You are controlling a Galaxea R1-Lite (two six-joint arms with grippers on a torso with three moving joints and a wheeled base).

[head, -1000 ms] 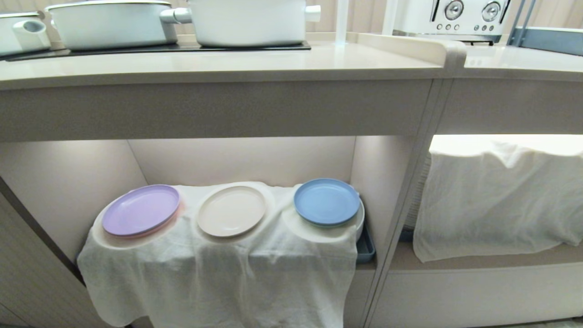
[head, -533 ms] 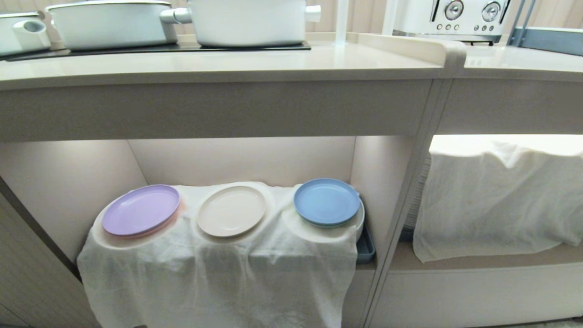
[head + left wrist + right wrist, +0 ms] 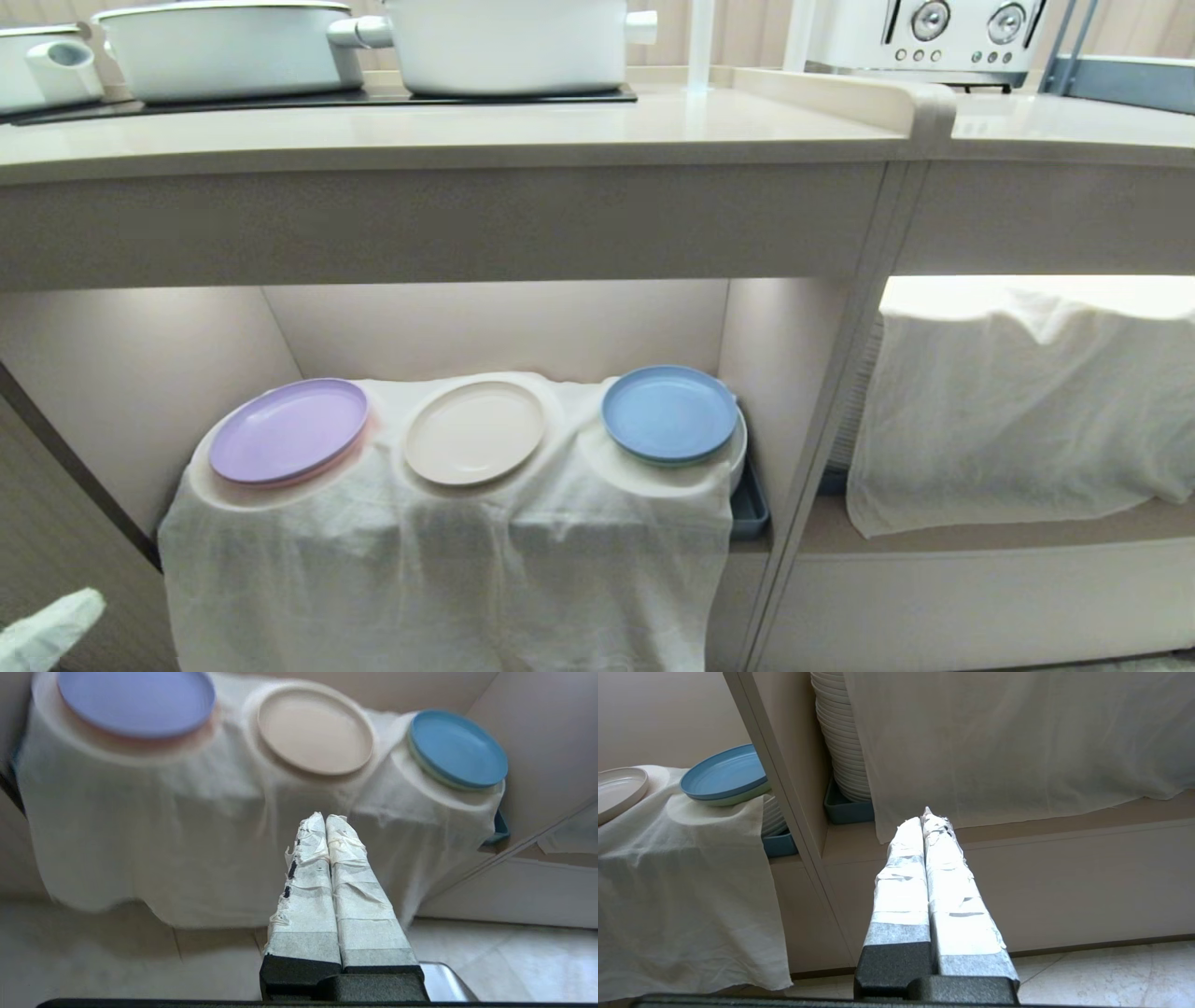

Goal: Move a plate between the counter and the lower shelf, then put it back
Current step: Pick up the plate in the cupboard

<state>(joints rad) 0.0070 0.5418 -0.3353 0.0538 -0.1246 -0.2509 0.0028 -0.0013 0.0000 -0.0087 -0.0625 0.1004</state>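
Matte cream round plate (image 3: 475, 432) on gauzy cloth (image 3: 448, 560)

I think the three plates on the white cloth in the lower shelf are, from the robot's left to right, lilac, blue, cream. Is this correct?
Not quite: the order is wrong. In the head view the lilac plate is on the left, the cream plate sits in the middle, and the blue plate is on the right. All three do rest on the white cloth in the lower shelf.

The white tape-wrapped left gripper (image 3: 47, 633), absent from the head view in both earlier pictures, is now seen at the lower left corner, its fingers pressed together.
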